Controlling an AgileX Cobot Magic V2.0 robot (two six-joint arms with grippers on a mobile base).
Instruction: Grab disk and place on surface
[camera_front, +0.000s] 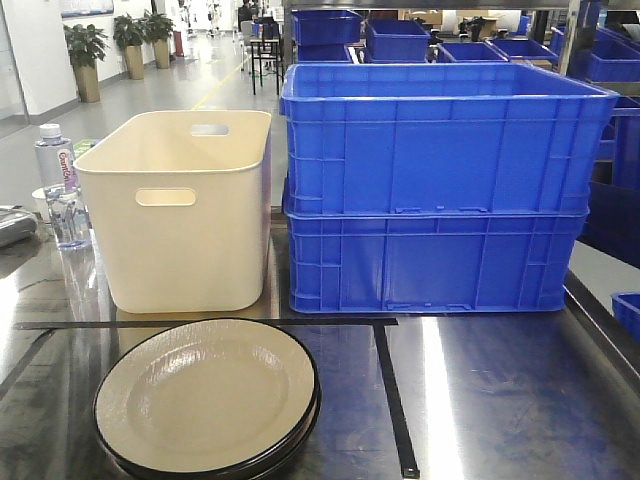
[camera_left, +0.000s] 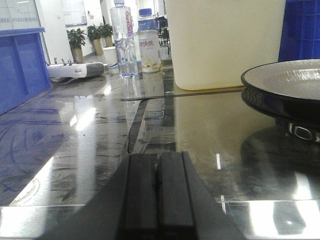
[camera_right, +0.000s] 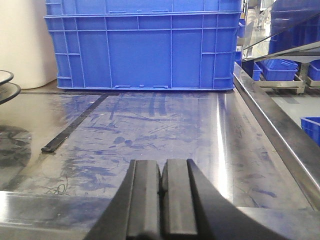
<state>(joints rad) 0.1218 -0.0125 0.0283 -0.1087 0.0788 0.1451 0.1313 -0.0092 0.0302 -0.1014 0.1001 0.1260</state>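
Note:
A stack of cream disks (camera_front: 205, 395) with black rims rests on the dark glossy surface (camera_front: 500, 400) at the front left, inside a frame of black tape lines. In the left wrist view the disk stack (camera_left: 290, 82) stands ahead to the right, well beyond my left gripper (camera_left: 157, 160), which is shut with nothing in it, well above the metal. My right gripper (camera_right: 161, 167) is also shut and empty over the right half of the surface (camera_right: 165, 120). Only the rim of the disk stack (camera_right: 6, 85) shows at the far left of the right wrist view. Neither gripper appears in the front view.
A cream bin (camera_front: 185, 215) stands right behind the disks, with two stacked blue crates (camera_front: 435, 180) to its right. A water bottle (camera_front: 57, 185) and a milk bottle (camera_left: 149, 50) stand at the back left. Black tape (camera_front: 390, 395) runs between the halves. The raised table edge (camera_right: 270, 125) borders the right.

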